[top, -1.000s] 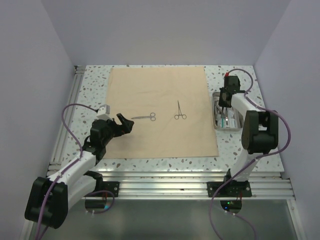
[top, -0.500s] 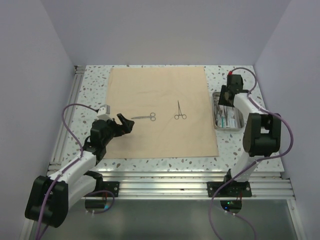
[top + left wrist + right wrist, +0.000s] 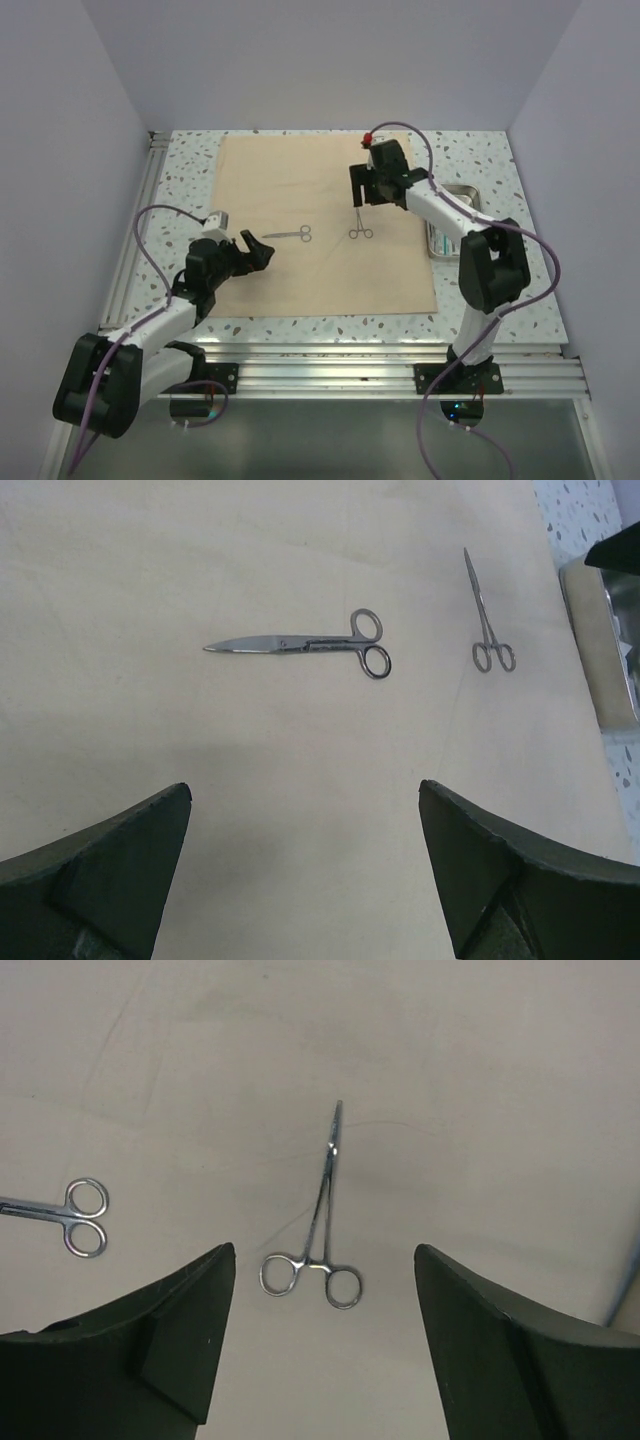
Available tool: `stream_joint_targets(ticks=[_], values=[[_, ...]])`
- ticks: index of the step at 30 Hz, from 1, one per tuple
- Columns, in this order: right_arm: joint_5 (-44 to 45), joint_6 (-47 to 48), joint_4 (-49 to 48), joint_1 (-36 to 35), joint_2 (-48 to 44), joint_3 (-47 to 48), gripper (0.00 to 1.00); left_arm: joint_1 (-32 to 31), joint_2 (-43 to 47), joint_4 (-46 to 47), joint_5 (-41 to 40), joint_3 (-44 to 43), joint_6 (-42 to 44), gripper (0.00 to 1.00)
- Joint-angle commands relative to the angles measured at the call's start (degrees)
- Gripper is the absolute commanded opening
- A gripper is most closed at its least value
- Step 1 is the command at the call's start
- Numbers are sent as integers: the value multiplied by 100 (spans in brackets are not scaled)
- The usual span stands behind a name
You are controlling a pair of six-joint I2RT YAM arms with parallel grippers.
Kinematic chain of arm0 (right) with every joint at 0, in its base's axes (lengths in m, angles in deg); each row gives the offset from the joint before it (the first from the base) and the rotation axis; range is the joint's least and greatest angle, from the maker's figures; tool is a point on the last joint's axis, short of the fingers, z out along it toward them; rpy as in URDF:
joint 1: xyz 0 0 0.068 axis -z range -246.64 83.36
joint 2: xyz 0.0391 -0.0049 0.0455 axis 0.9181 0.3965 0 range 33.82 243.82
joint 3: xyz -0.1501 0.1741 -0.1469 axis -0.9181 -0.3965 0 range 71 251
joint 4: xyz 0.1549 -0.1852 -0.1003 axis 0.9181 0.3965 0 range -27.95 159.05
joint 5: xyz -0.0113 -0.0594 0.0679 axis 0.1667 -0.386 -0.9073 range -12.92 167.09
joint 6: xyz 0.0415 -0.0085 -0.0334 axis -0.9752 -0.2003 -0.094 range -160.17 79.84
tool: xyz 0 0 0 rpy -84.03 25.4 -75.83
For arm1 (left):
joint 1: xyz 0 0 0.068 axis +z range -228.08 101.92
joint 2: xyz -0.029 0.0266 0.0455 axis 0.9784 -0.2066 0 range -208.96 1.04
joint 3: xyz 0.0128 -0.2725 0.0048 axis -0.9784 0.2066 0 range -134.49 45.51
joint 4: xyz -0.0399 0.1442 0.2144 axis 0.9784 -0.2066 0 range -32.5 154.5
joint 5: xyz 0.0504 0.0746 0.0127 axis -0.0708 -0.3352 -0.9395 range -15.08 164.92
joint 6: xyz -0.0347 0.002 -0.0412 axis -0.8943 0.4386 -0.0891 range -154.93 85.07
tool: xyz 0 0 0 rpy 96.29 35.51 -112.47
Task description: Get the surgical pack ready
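A tan cloth sheet (image 3: 320, 220) lay flat on the speckled table (image 3: 190, 170). Small metal scissors (image 3: 290, 234) and forceps (image 3: 359, 222) rested on it, near each other but apart. The steel tray (image 3: 445, 245) sat on the table just beside the cloth's right edge. The left gripper (image 3: 262, 245) hovered low near the scissors' tips, its fingers spread wide and holding nothing, much as a second earlier. The right gripper (image 3: 362, 193) had swung from over the tray to above the forceps, and its fingers had parted, empty.
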Motion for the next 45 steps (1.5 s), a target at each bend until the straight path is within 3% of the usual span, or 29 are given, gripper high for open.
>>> stream_joint_targets(ticks=[1,3,6,14,23,26,33,38,45], values=[[124,-189,522,-193,429,508,76,-77,-261,382,359,-185,185,100],[116,-364,602,-255,614,570,79,-165,-367,399,368,-247,220,100],[177,-637,628,-308,684,491,99,-288,-420,417,368,-291,255,100],[555,-1050,532,-457,605,-1,99,-797,-910,487,254,-607,378,100],[521,-1420,330,-475,466,-476,99,-1386,-2114,-215,429,-2065,334,98],[345,-1525,40,-370,290,-731,95,-1457,-2597,-312,605,-2557,203,95],[-1314,-1850,-1066,394,9,-1503,81,-1615,-3802,-304,860,-3533,-122,89],[-1720,-1815,-1121,545,104,-1487,78,-1703,-4532,-295,974,-4026,-228,85],[-2187,-1930,-1384,580,324,-1505,68,-1817,-5174,-365,1124,-4711,-299,72]])
